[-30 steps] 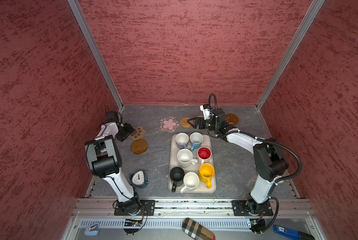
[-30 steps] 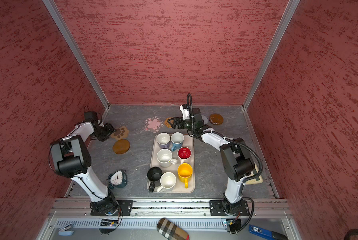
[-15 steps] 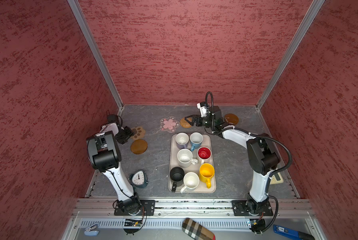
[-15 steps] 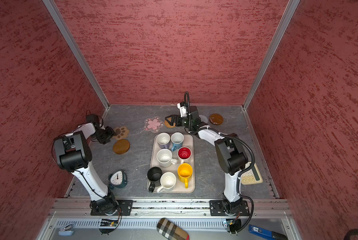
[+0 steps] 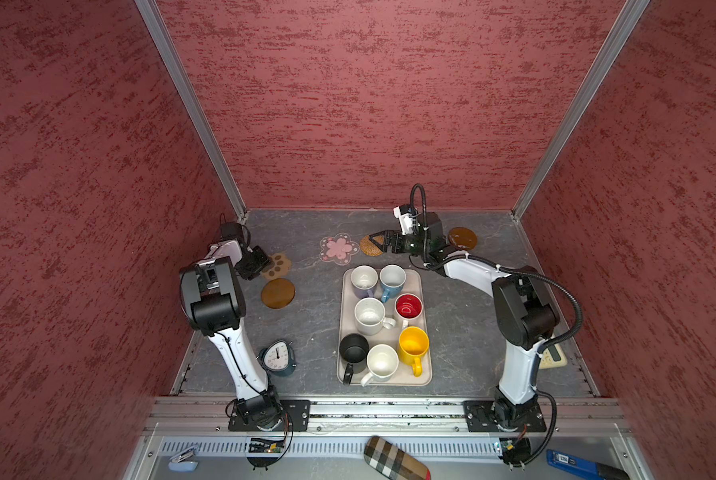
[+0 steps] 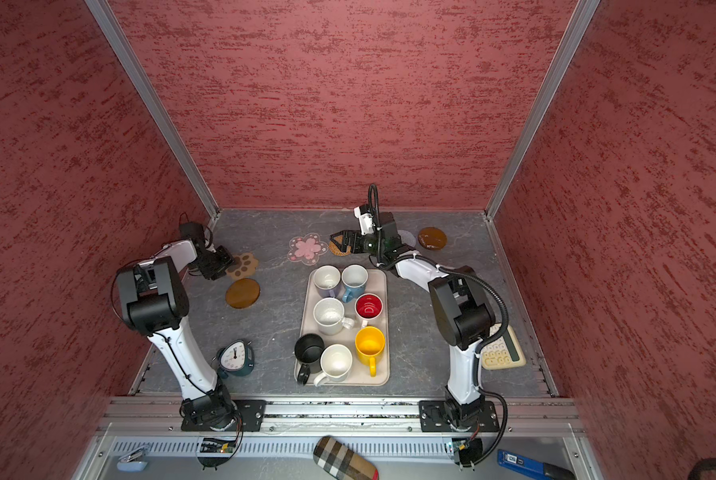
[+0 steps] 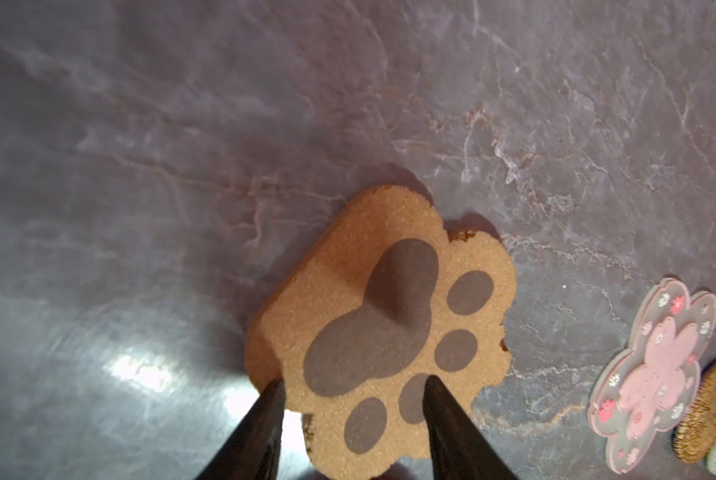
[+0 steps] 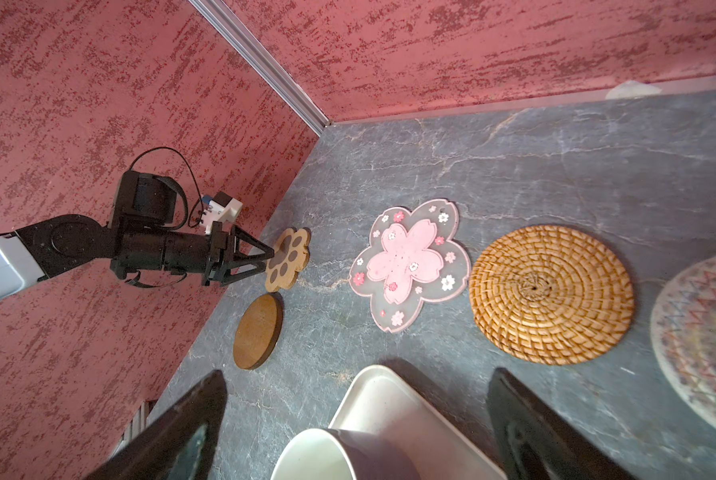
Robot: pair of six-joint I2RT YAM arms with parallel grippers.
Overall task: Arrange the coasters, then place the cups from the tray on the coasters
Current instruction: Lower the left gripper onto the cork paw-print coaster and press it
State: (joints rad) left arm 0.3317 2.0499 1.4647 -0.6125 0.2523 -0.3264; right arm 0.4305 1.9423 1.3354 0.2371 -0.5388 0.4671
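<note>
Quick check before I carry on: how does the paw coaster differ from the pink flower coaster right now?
Colour and shape: the paw coaster is tan with dark pad prints; the flower coaster is a pink blossom on a greyish base. Texture: the paw coaster looks grainy, the flower coaster smooth. State: the left tool straddles the paw coaster's edge; no tool is at the flower coaster. The flower coaster is a thin mat; the paw coaster is thicker.

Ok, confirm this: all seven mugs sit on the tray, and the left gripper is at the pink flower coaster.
Wrong coaster: the left gripper is at the tan paw coaster, as the left wrist view shows; the pink flower coaster lies apart, untouched. All seven mugs do sit on the tray.
</note>
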